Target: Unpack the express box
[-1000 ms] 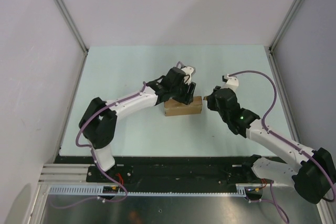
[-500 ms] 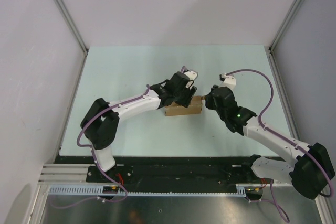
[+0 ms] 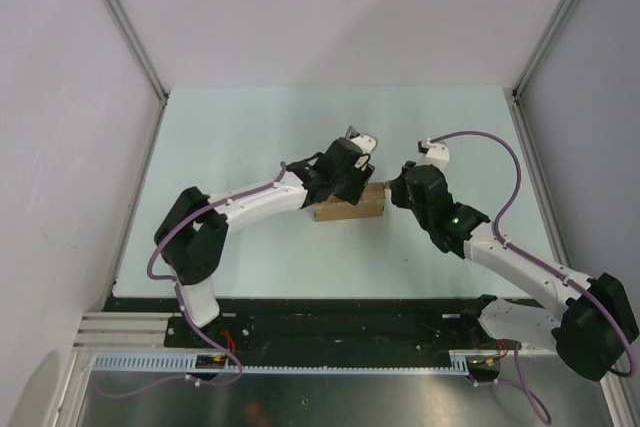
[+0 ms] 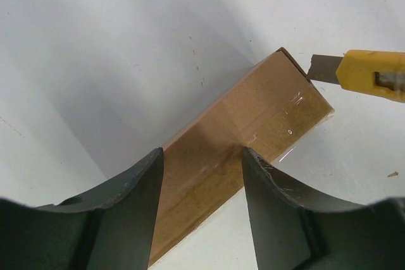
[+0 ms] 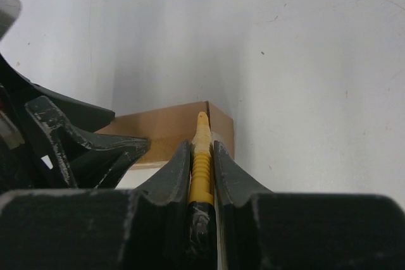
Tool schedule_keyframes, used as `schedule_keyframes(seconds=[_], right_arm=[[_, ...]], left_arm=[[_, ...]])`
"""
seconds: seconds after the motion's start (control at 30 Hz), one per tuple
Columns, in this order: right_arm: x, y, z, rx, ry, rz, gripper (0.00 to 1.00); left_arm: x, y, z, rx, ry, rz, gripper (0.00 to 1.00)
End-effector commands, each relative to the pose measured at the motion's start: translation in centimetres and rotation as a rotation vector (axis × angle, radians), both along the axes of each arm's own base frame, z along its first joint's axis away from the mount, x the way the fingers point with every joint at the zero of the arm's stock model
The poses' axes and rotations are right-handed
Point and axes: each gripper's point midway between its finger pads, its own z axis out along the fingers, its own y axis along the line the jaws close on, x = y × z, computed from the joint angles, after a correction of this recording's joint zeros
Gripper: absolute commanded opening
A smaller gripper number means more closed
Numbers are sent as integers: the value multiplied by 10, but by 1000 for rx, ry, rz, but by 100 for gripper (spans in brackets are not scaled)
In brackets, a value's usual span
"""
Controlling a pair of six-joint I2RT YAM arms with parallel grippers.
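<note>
1. Brown cardboard, the express box [image 3: 350, 207] lies flat near the middle of the pale green table [image 3: 240, 137], between the two arms' wrists.
2. Seen from above, its long axis runs left to right, one short end toward the left arm and the other toward the right arm. Its flaps look closed.
3. In the left wrist view the express box [image 4: 253, 124] runs on a diagonal from lower left to upper right, with its far corner pointing away from the camera.
4. The left gripper [image 4: 202, 156] sits over the box's left part, its dark fingers [image 4: 136, 213] spread with the carton running between them. One finger's inner edge lines up with the box's edge and the other overlaps the box. Whether they press on it I cannot tell.
5. From above, the left gripper [image 3: 348, 181] covers the box's upper left part and hides the fingertips.
6. A yellow utility knife [image 4: 373, 75] comes in from the right, its grey blade at the box's far upper corner, touching it or just short of it.
7. The right gripper [image 5: 201, 150] has its fingers [image 5: 177, 172] pressed together on the knife [image 5: 201, 156], which points forward at the box's right end [image 5: 218, 128].
8. In the top view the right gripper [image 3: 396, 192] is just beside the box's right short end.
</note>
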Motion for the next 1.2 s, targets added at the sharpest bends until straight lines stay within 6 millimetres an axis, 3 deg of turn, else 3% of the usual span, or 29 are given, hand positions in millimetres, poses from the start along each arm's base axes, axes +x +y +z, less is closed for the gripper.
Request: schedule_keyframes(seconds=[0.0, 0.33, 1.17], right_arm=[[11, 2, 46, 59, -128, -12, 0], [12, 3, 28, 34, -80, -14, 0], [15, 2, 12, 5, -42, -28, 0]], left_arm=[[-6, 19, -33, 119, 43, 10, 58], [-7, 18, -35, 127, 48, 8, 58], [-8, 18, -38, 129, 59, 10, 57]])
